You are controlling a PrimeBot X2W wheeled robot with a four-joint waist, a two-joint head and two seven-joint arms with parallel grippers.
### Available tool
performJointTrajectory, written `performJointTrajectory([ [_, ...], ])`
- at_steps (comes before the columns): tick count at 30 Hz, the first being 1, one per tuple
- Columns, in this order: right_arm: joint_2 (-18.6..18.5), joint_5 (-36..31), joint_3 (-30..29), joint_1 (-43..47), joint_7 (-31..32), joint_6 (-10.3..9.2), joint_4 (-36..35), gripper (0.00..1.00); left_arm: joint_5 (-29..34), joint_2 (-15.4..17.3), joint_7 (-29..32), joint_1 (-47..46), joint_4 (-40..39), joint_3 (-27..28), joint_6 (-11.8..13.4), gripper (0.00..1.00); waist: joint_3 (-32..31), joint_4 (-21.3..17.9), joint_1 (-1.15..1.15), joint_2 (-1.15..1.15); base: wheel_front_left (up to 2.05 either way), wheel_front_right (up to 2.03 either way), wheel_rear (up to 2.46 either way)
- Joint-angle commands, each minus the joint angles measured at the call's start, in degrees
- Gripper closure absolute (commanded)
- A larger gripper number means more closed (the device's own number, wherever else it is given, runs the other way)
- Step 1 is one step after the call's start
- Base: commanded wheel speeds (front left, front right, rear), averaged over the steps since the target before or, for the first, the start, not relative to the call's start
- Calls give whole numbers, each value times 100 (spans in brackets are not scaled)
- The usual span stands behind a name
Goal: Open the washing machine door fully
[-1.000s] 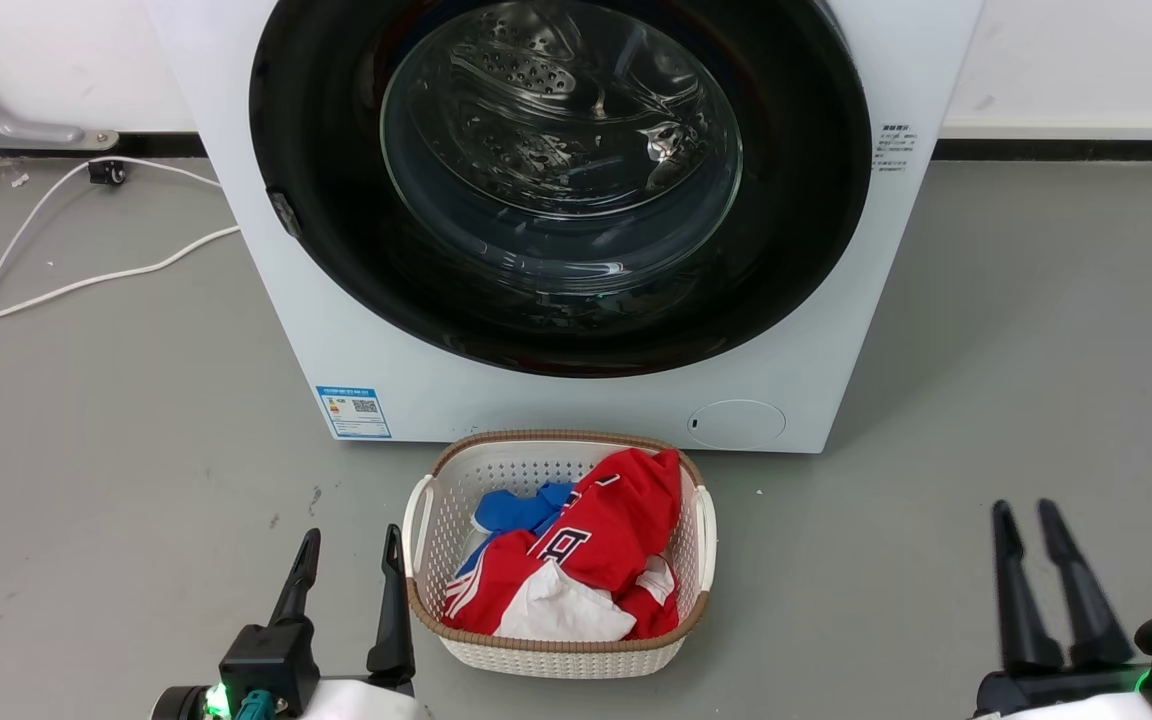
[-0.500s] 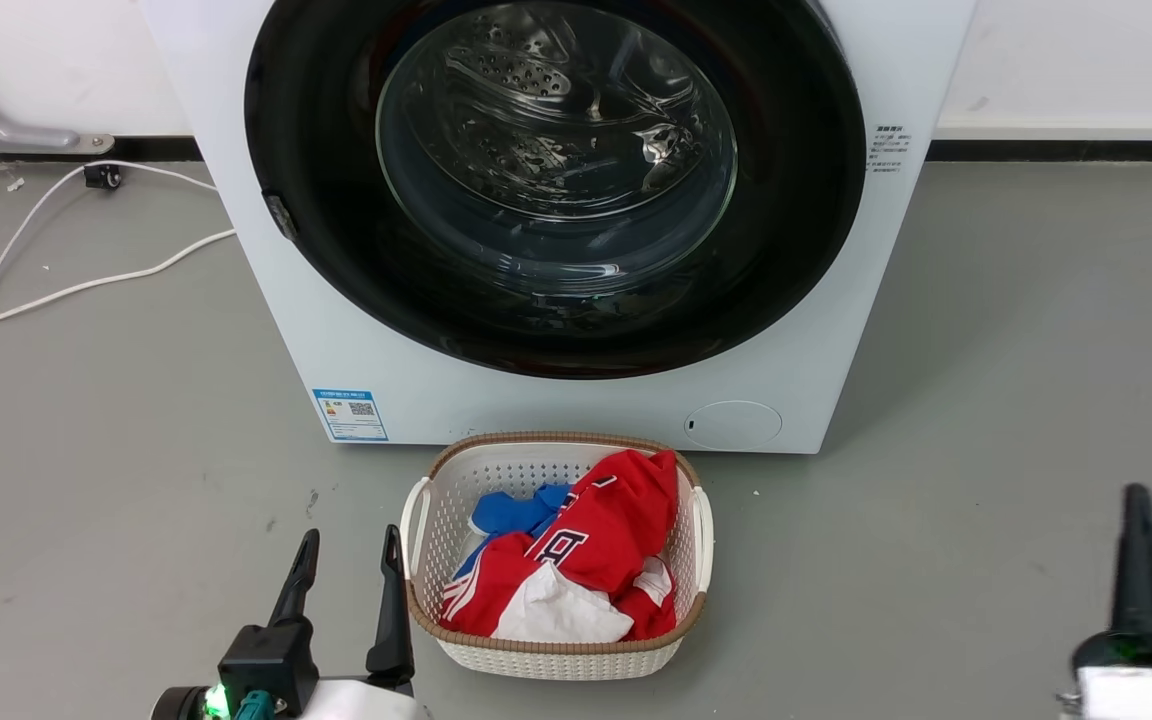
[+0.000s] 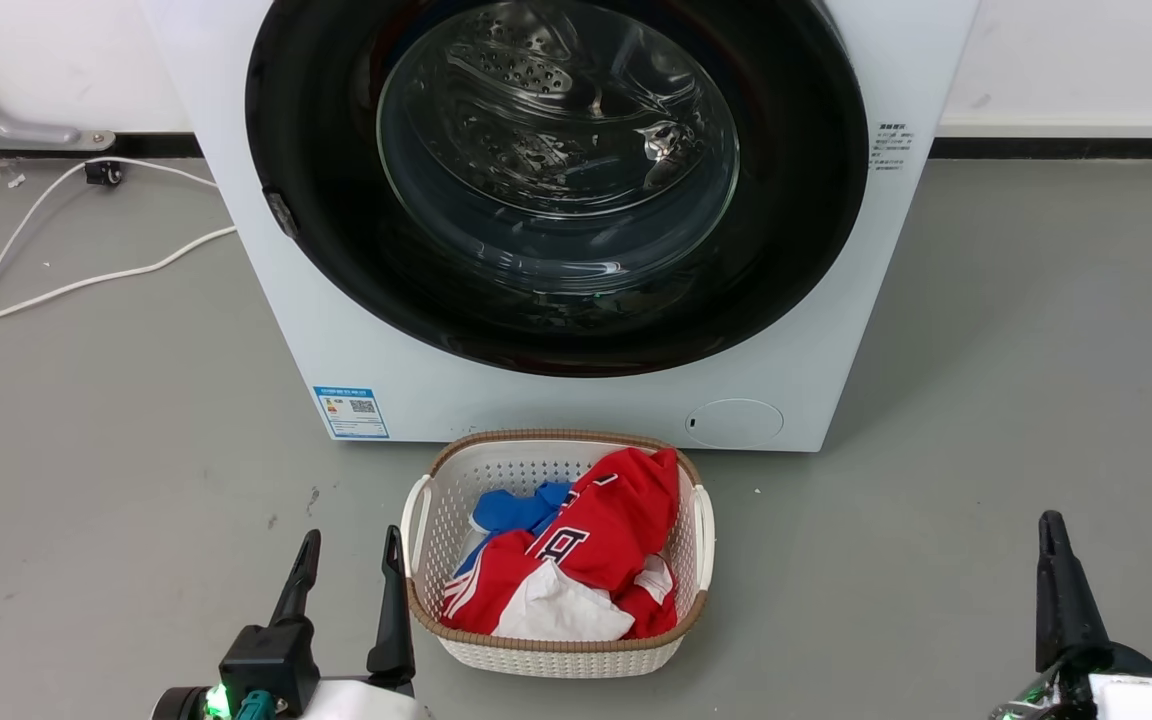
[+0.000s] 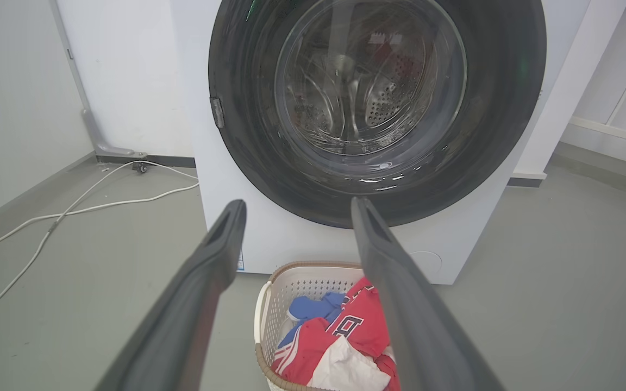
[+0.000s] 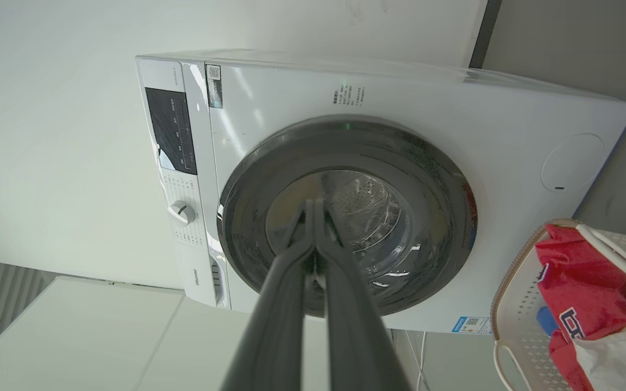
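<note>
The washing machine (image 3: 536, 400) is a white front-loader standing straight ahead on the floor. Its round glossy black washing machine door (image 3: 556, 150) lies shut against the front, and the steel drum shows through the glass bowl. A small catch (image 3: 283, 213) sits on the door's left rim. My left gripper (image 3: 352, 535) hangs open at the lower left, short of the machine, holding nothing. In the left wrist view the left gripper (image 4: 297, 203) points at the door (image 4: 378, 98). My right gripper (image 3: 1051, 525) is shut and empty at the lower right, rolled on its side; in its wrist view the right gripper (image 5: 313, 203) points at the door (image 5: 427, 217).
A white laundry basket (image 3: 556, 655) with red, blue and white clothes stands on the floor just before the machine, between my grippers. White cables (image 3: 86, 285) trail over the grey floor at the left. A wall runs behind the machine.
The right gripper has rolled onto its side and closed, its two spread fingers now seen as one; it swung right, then back a little. The left gripper and the door have not moved.
</note>
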Motion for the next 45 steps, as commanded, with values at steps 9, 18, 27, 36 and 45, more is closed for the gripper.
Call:
performJointTrajectory([
  [9,-72,886,-210,216,989,2,-210,100,-27,-1,-16,20,-35,26,14,0,30,37,0,0,0,0,0],
  [18,-12,896,-433,45,1228,2,0,100,55,-1,-16,-30,-101,35,48,0,86,90,0,0,0,0,0],
  [27,-259,1177,-1379,-1067,1451,2,801,100,163,-1,-16,-310,-272,26,73,0,556,164,0,0,0,0,0],
  [36,-1020,1220,-2028,-2960,1903,2,1520,100,262,-2,-16,-833,-523,-20,80,0,1474,272,0,0,0,0,0],
  [45,-1729,935,-1868,-4738,2298,2,2029,100,247,-2,-16,-1361,-713,-139,101,0,2329,409,0,0,0,0,0],
])
